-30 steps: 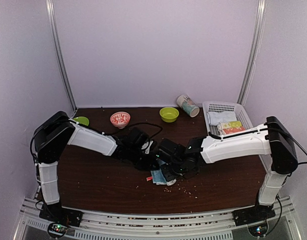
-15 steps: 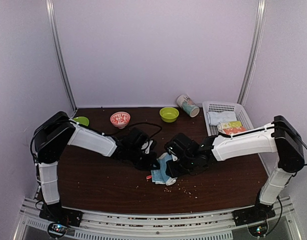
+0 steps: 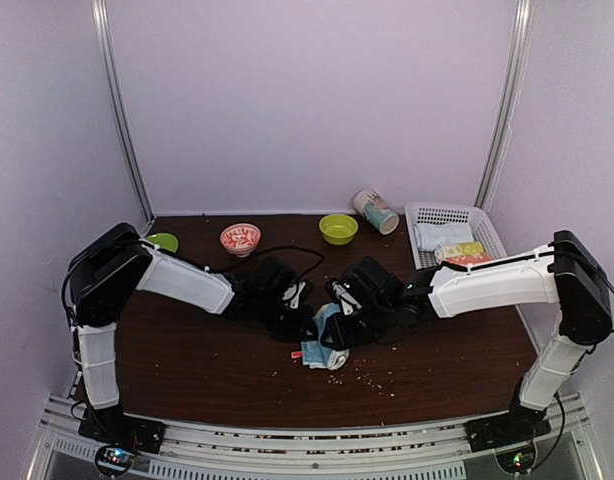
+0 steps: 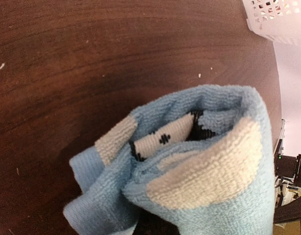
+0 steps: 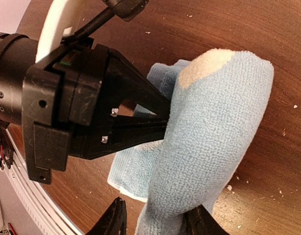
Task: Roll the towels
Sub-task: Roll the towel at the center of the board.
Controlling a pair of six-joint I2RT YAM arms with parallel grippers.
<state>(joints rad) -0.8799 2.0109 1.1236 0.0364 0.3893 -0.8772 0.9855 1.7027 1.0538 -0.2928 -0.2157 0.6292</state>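
Top cam's high at the near edge, looking down over the whole table [image 3: 187, 370]. The 2 wrist cams are super close from opposite sides, both on the same light blue towel [image 4: 199, 166] mid-table.

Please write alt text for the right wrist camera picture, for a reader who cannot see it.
A loosely rolled light blue towel lies on a dark wooden table, with the black fingers of the left gripper closed on it from the left. At the bottom edge, the two fingertips of the right gripper stand apart on either side of the roll.
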